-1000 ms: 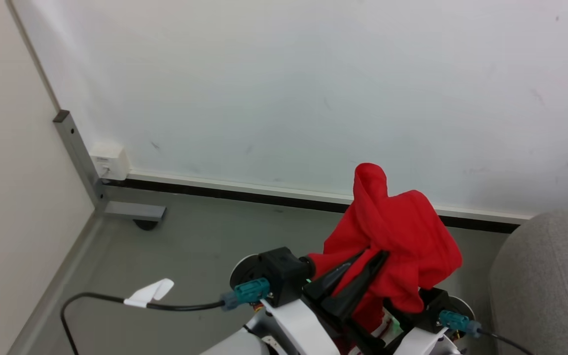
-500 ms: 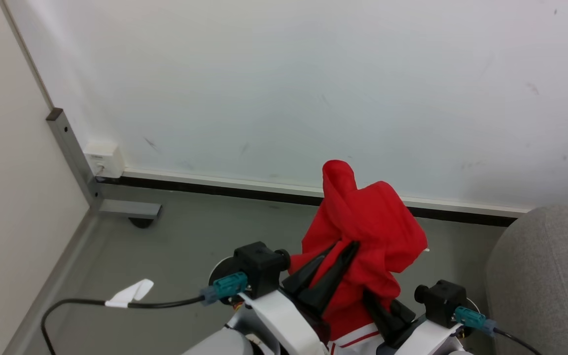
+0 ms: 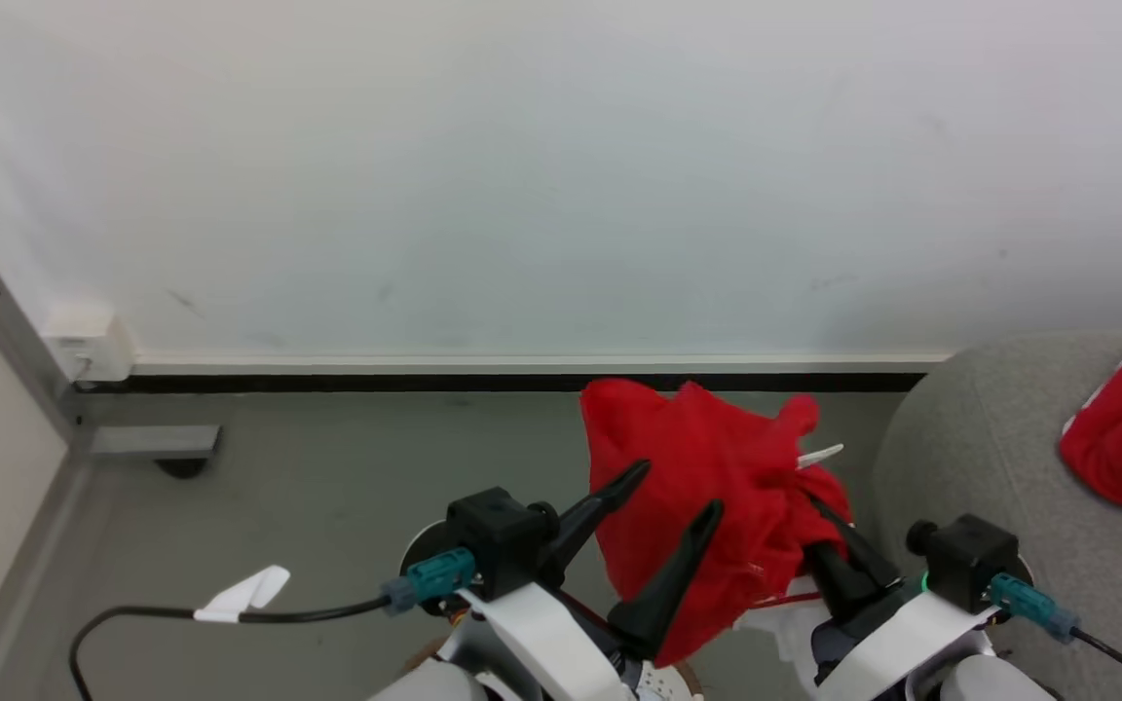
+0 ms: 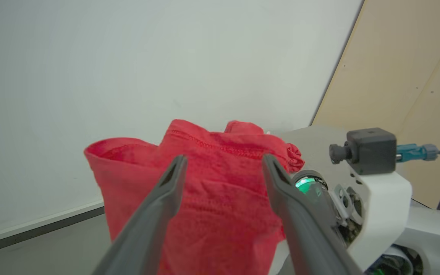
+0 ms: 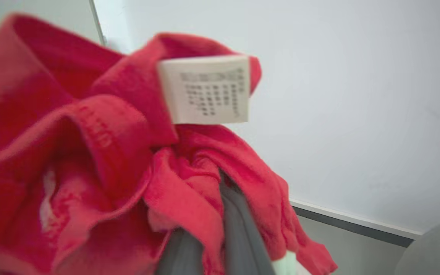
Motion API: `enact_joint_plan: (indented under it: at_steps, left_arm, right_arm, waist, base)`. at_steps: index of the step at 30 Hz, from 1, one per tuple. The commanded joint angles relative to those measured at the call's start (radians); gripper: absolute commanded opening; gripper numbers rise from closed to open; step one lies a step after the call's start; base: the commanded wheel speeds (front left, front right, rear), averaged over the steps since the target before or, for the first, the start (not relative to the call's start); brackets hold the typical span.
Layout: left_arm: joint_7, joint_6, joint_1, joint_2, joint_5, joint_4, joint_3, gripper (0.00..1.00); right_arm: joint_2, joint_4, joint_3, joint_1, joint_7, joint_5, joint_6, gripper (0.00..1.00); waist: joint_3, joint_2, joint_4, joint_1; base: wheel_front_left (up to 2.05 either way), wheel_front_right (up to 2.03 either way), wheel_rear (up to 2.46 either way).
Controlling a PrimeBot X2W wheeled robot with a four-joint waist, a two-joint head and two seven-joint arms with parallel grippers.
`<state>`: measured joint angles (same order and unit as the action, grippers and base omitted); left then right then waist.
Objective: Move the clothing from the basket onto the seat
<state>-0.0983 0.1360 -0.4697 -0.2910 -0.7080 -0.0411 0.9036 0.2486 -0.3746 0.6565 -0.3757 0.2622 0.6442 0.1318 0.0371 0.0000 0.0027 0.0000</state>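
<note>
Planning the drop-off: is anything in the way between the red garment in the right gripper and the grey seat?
Nothing visible does. The red garment, held by the right gripper, hangs left of the seat; another garment lies farther right on it.

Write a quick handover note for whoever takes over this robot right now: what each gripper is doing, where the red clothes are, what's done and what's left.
Left gripper: open, fingers spread in front of the held garment, gripping nothing.
Right gripper: shut on the red garment, which is held aloft just left of the grey seat.
Done: a second red garment already lies on the seat.
Left: probably swing the held garment right, over the seat, and release it. Whether more clothing waits cannot be told from these views.
</note>
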Motion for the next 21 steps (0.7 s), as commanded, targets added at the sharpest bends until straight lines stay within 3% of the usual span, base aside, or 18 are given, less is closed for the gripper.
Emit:
enact_joint_plan:
  at_steps: [1, 21]
  left_arm:
    - [-0.008, 0.005, 0.001, -0.002, 0.004, -0.005, -0.003, 1.0]
    - [-0.053, -0.031, -0.027, 0.003, 0.052, -0.004, 0.038, 1.0]
  right_arm:
    - [0.007, 0.008, -0.015, 0.012, 0.004, -0.009, -0.002, 0.0]
    - [0.091, 0.175, -0.307, 0.109, 0.004, 0.054, -0.002, 0.0]
  waist:
    - [-0.012, 0.0, -0.04, 0.0]
    - [-0.05, 0.0, -0.386, 0.0]
  base:
    - [0.0, 0.0, 0.0]
    - [0.0, 0.0, 0.0]
